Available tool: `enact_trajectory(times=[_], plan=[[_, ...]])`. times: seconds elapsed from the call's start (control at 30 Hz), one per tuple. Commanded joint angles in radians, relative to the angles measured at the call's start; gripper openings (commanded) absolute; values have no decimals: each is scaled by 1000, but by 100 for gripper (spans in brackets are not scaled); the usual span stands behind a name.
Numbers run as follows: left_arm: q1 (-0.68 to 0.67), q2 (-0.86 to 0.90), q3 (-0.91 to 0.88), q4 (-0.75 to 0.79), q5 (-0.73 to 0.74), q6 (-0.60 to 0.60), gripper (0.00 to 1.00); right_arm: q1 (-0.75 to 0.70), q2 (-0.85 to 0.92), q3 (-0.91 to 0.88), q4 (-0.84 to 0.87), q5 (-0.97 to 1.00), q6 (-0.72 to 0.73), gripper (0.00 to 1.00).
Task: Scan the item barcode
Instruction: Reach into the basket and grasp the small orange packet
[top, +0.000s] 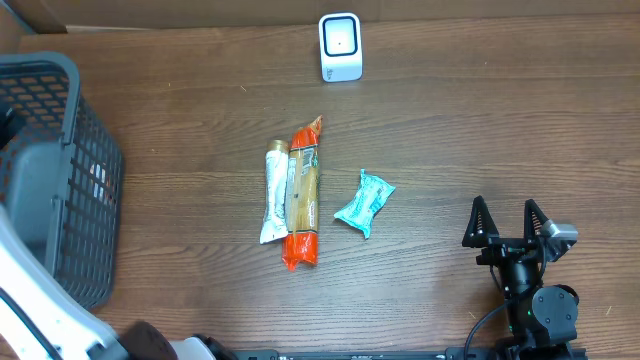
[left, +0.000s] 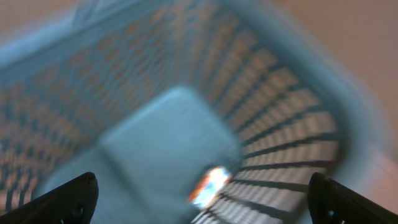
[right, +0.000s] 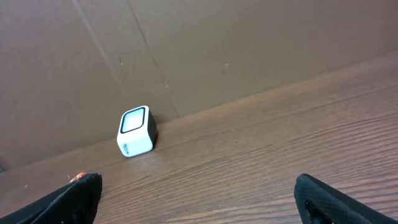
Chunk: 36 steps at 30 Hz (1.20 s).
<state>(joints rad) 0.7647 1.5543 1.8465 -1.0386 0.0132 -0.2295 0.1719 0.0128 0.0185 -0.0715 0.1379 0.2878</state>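
Three packs lie side by side in the middle of the table (top: 480, 110). A white tube (top: 273, 205) is on the left and touches a long orange pack (top: 302, 195). A small teal pack (top: 364, 202) lies just beside them on the right, a bit apart. None of them is held.

The scanner (top: 340, 46) stands at the far edge, well apart from the packs. It is a little white box with round corners and a pale face with a thin dark rim. Nothing stands between it and the packs.

A gray basket (top: 70, 90) sits at the left edge. Its walls are plastic mesh full of little holes. The left gripper (left: 202, 186) hangs over the inside of it. Its black fingers are spread wide and hold nothing. That view is very blurry, but a small orange and white thing (left: 211, 185) lies at the bottom, maybe another pack.

The right gripper (top: 505, 205) is low on the right side, well apart from the teal pack. Its fingers are wide open too and empty, and they point toward the scanner.

The table is dark brown wood with long grain lines. Behind it stands a plain brown cardboard wall (right: 249, 43) with a few creases.
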Motion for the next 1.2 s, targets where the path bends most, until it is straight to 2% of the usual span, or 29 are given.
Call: enact_trajectory(times=[0.0,0.13,0.37,0.47,0.67,0.8,0.93,1.07,1.17], plan=[[81,94,-101,25,67,-9,96,6,-10,-11,4,3,4,100],[85,186,-180,103,91,121,93,6,-10,-11,4,3,4,100],[45,361,-199,177,296,389,92,6,-10,-11,4,3,4,100],[22,419,-199,184,294,436,91,6,-10,-11,4,3,4,100],[-19,517,-200,174,293,478,83,6,-10,-11,4,3,4,100],[-33,564,-200,161,264,484,73,6,-10,-10,4,3,4,100],[-34,583,-200,150,249,484,57,6,-10,-11,4,3,4,100],[-34,583,-200,150,241,484,47,6,-10,-11,4,3,4,100],[-34,583,-200,149,241,484,25,6,-10,-11,4,3,4,100]])
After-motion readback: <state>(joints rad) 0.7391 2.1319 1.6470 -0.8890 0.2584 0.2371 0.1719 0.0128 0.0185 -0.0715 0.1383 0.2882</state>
